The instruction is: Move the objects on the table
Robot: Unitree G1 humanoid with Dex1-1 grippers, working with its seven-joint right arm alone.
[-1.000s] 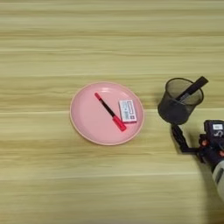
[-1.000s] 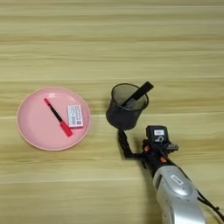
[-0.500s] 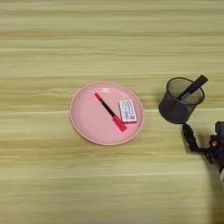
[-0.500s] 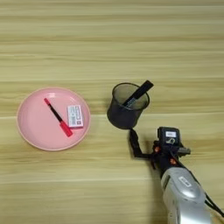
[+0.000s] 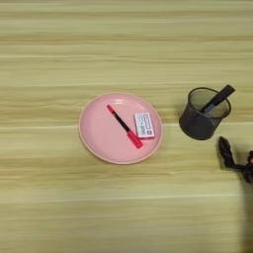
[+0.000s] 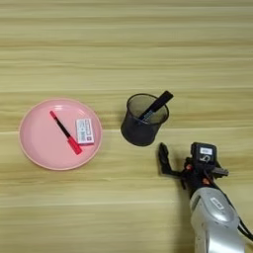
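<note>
- The tabletop (image 5: 59, 44) fills both views, a light yellowish wood-grain surface with long horizontal plank stripes.
- The silver forearm (image 6: 216, 225) enters from the lower right corner of the right eye view. It ends in the tool (image 6: 164, 159), which sits low and right of centre, just below and to the right of the pen cup and apart from it.
- Only one black finger of the tool stands out clearly, pointing up toward the cup. I cannot tell whether the fingers are apart or together. Nothing shows between them.
- A pink plate (image 5: 96, 141) lies left of centre in the left eye view, round and shallow with a raised rim.
- The black wire-mesh pen cup (image 5: 200, 121) stands upright at the right of the left eye view, well apart from the plate. Its see-through mesh wall shows the wood behind.
- A slim black marker (image 5: 220, 98) leans inside the cup, its top end sticking out over the rim toward the upper right.
- A red-and-black pen (image 5: 124, 126) lies diagonally across the plate, thin end at the upper left, thicker red end at the lower right.
- The small white eraser (image 5: 144, 124) with its red-printed label lies flat on the plate, just right of the pen and about touching its red end.
- As a judgement: the marker looks stowed and the eraser and pen look placed, so little seems left. The task names no goal, so this stays uncertain.
</note>
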